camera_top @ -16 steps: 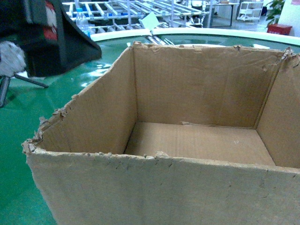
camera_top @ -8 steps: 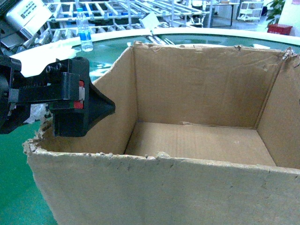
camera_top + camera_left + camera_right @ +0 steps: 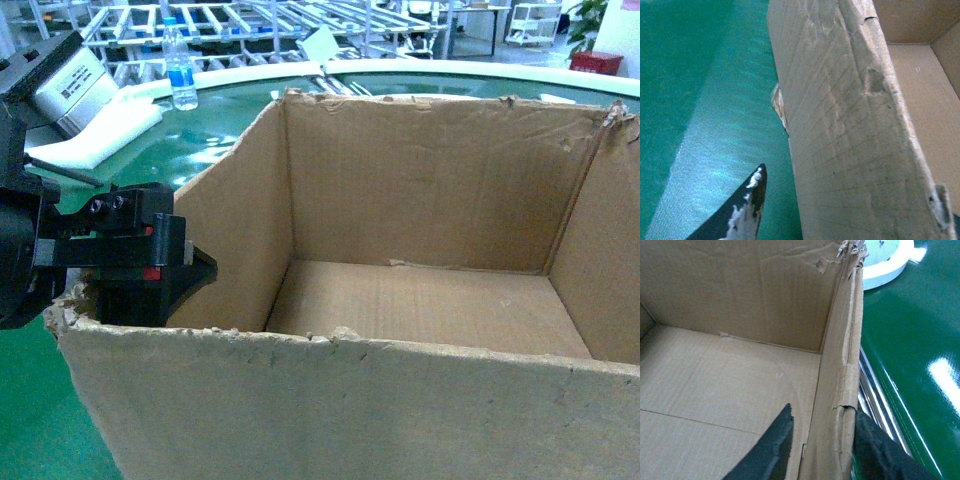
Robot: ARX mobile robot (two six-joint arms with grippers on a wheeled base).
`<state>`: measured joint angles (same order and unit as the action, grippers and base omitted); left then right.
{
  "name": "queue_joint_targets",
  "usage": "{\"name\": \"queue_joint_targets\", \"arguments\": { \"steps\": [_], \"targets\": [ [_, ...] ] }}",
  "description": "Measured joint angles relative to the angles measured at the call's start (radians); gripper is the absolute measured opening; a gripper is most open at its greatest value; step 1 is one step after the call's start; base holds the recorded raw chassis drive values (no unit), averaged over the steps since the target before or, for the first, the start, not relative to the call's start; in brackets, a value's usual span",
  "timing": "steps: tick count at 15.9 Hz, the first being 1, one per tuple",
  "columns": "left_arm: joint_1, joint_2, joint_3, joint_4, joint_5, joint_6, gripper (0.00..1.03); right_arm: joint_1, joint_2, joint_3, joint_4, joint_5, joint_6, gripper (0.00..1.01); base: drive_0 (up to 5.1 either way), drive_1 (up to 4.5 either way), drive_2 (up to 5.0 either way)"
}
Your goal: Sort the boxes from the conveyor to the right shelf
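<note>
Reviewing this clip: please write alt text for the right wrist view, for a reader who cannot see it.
The right gripper straddles the torn right wall of the open, empty cardboard box, one dark finger inside and the other outside. Beyond the wall lies the glossy green conveyor, with part of a white rim at the top.

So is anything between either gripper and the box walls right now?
Nothing visible. The right gripper already straddles the box's right wall, one finger inside and one outside. The left gripper sits at the left wall's torn rim; its wrist view shows only bare conveyor beside that wall. Contact there is unclear.
</note>
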<state>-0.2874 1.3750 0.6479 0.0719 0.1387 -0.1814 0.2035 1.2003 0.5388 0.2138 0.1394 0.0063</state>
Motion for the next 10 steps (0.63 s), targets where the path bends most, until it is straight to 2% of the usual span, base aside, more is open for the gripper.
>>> {"name": "queue_joint_targets", "arguments": {
  "steps": [3,4,5,6,10],
  "targets": [
    [-0.006,-0.003,0.003,-0.005,0.006,-0.003,0.34,0.009,0.002,0.000,0.007,0.021,0.014,0.05,0.0,0.00,0.0],
    [-0.009,-0.007,0.003,0.000,-0.018,0.000,0.26,0.017,0.003,0.000,0.009,0.024,0.023,0.02,0.0,0.00,0.0],
    [-0.009,-0.009,0.003,0.008,-0.047,0.001,0.12,0.030,0.004,0.000,0.014,0.029,0.028,0.02,0.0,0.00,0.0],
    [-0.005,-0.009,0.003,0.016,-0.063,-0.001,0.05,0.034,0.008,0.000,0.025,0.037,0.032,0.02,0.0,0.00,0.0],
    [-0.009,-0.054,0.011,0.013,-0.108,0.004,0.04,0.043,-0.005,0.000,0.074,0.045,0.035,0.02,0.0,0.00,0.0]
  ]
}}
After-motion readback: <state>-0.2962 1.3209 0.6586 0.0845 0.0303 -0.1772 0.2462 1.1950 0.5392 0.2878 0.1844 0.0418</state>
